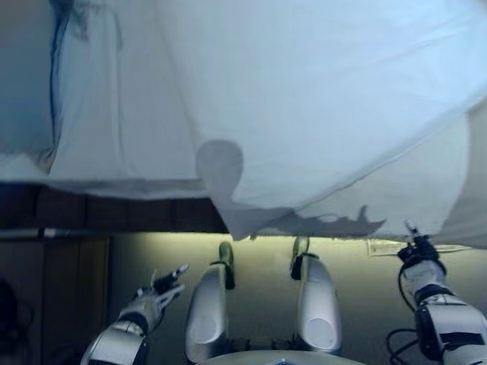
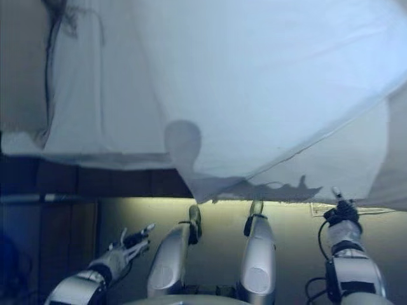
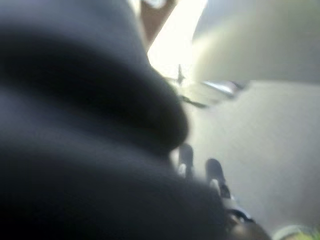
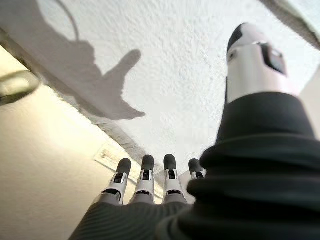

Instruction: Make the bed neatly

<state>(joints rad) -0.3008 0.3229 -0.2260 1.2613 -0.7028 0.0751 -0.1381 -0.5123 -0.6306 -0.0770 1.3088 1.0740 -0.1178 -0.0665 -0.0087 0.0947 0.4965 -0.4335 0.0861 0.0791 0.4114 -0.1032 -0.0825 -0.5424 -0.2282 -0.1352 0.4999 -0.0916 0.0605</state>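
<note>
A white duvet [image 1: 304,99] covers the bed and lies askew, its lower edge running slantwise from the middle up to the right. One corner [image 1: 251,220] hangs over the bed's front side. Right of that edge a paler sheet [image 1: 415,190] shows, seen close up in the right wrist view as textured white cloth [image 4: 190,75]. My right hand [image 1: 417,255] is just below the sheet's hanging edge, fingers [image 4: 145,172] straight and not touching it. My left hand [image 1: 156,295] is held low at the left with fingers spread, apart from the bed and empty.
The bed's dark wooden frame [image 1: 114,214] runs under the duvet at the left. A pale bluish pillow or cloth [image 1: 23,76] lies at the far left. A pale flat panel lies on the floor by the sheet's edge. Beige floor [image 1: 262,266] lies between me and the bed.
</note>
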